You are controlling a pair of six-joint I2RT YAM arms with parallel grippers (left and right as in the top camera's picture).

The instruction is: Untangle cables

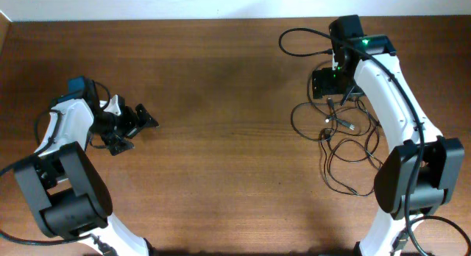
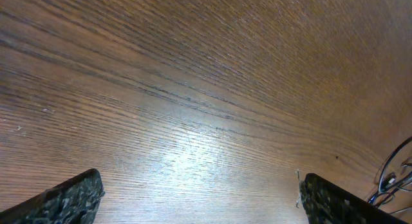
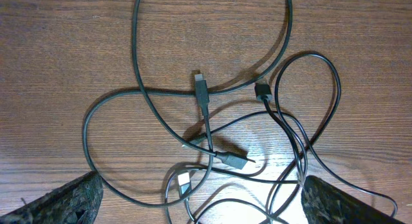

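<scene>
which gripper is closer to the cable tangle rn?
Right. The right gripper hovers open directly over the cables; the left gripper, also open, is far across the table, over bare wood.

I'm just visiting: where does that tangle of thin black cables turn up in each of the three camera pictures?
Overhead: the cables lie at the right, beside the right arm.
Left wrist: only a few loops of them peek in at the lower right edge.
Right wrist: they fill the middle of the picture.
Shared landmark: the wooden table.
</scene>
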